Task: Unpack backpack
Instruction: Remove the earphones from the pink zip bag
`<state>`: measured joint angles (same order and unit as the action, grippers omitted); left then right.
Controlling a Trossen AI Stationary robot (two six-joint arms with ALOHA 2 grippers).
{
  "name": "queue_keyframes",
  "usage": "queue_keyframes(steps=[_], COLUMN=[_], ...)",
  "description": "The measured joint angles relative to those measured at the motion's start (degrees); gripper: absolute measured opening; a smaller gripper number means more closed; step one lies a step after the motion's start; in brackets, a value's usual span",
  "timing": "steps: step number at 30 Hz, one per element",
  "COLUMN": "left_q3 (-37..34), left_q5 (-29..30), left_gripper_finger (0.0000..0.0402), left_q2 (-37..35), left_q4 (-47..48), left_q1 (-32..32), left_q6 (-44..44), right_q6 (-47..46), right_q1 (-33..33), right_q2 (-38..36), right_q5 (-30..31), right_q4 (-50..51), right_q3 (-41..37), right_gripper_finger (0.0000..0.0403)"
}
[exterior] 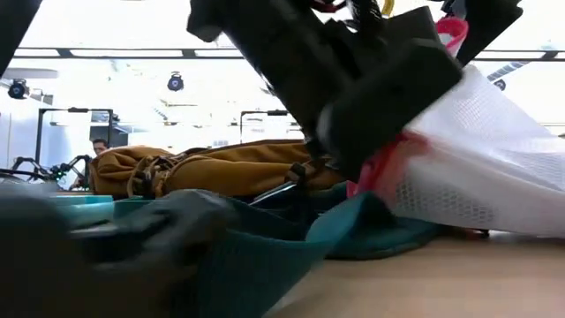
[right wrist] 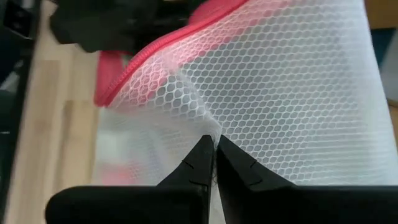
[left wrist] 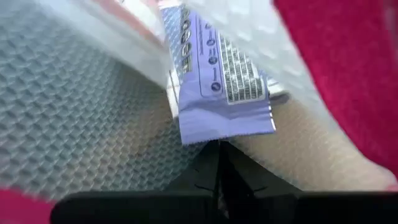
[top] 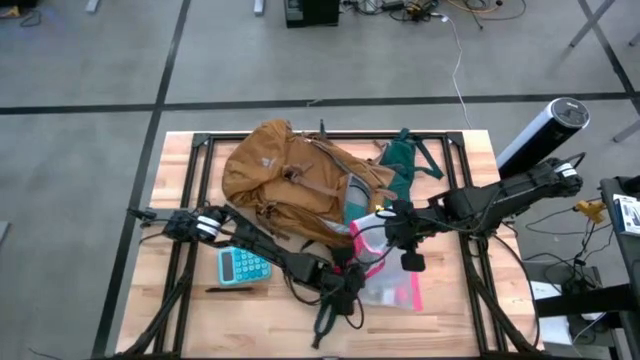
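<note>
**Both grippers at work on the mesh pouch beside the backpack**

The backpack (top: 285, 180) lies flat across the far half of the table (top: 180, 300), its green straps (top: 410, 160) spread toward the far right. Just in front of it, on its near right side, sits a white mesh pouch (top: 385, 275) with a pink zip edge, evidently already out of the bag. The right gripper (top: 392, 232) reaches in from the right and pinches the netting, its fingers (right wrist: 202, 163) closed to a thin seam on the fabric. The left gripper (top: 345, 282) comes from the left along the bag's near edge; its fingers (left wrist: 208, 168) are inside the open pouch, closed on the end of a printed purple packet (left wrist: 221, 81). The right gripper's hold probably serves to keep the limp pouch open, so the left can take out the packet. A teal calculator (top: 243, 266) and a dark pen (top: 228, 289) lie near left, apart from the pouch.
</note>
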<state>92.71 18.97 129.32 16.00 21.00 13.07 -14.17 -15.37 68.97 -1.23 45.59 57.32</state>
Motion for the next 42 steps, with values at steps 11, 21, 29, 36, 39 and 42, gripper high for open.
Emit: queue_keyframes(steps=[11,21,29,36,39,42], left_q3=[-0.62,-1.14,-4.62,-16.86,-21.12,-23.47], left_q5=[1.50,1.32,1.46,-5.66,-6.74,-6.04], left_gripper_finger=[0.0000,0.0000,0.0023,0.0079,0.0105,0.0127], left_q2=[-2.77,-2.94,-6.34,-7.10,-7.21,-7.21], left_q4=[3.83,5.17,4.84,-20.78,-37.22,-41.48], left_q1=[0.15,0.17,0.44,-1.79,-2.11,-2.62], left_q6=[1.19,9.24,18.28,24.93,28.12,31.94], right_q6=[-3.81,-4.77,-7.46,-9.80,-10.51,-11.76], right_q1=[-6.05,-8.64,-9.46,-12.16,-12.66,-12.80], right_q2=[2.30,1.96,2.02,1.86,1.86,1.86], right_q5=[-0.34,5.79,5.80,5.76,5.74,5.78], right_q4=[-0.93,-1.81,-1.39,-1.34,-1.34,-1.32], right_q3=[0.37,3.43,3.36,3.34,3.34,3.34], right_gripper_finger=[0.0028,0.0178,0.0220,0.0226,0.0223,0.0218])
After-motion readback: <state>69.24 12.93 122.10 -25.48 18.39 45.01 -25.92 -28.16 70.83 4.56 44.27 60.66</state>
